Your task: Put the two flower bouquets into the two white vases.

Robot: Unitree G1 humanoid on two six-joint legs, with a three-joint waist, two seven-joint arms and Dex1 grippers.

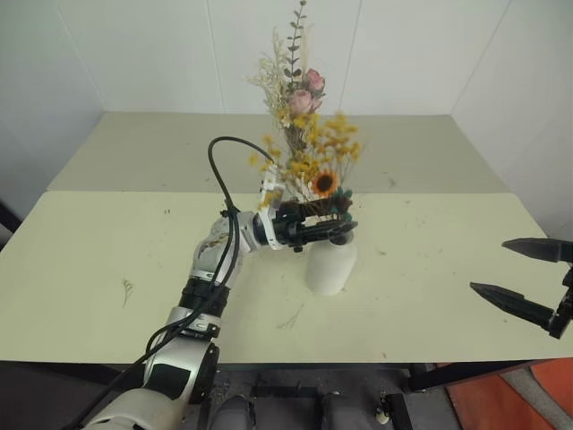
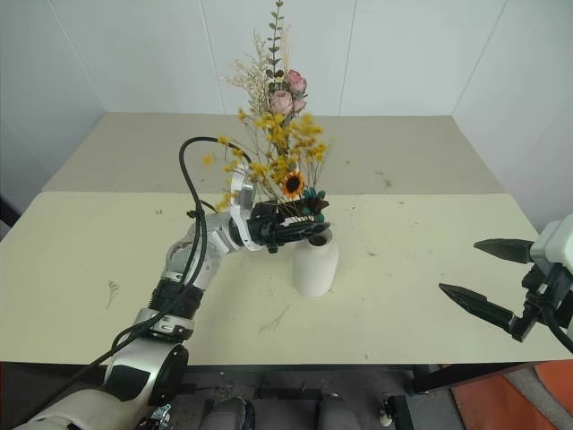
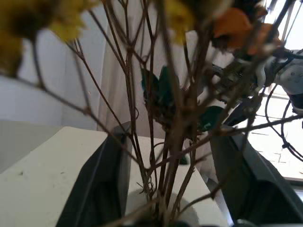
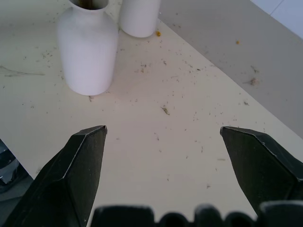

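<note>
Fingers (image 3: 102, 189) spread beside upright yellow spray (image 2: 273, 152), stems in bottle vase (image 2: 315, 264)

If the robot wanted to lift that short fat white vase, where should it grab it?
Probably around the narrow neck just under the rim of the short vase, coming in level from the open table side where the right claw waits. The rounded body looks wide for the claw, and the yellow bouquet blocks any approach from above.
</note>
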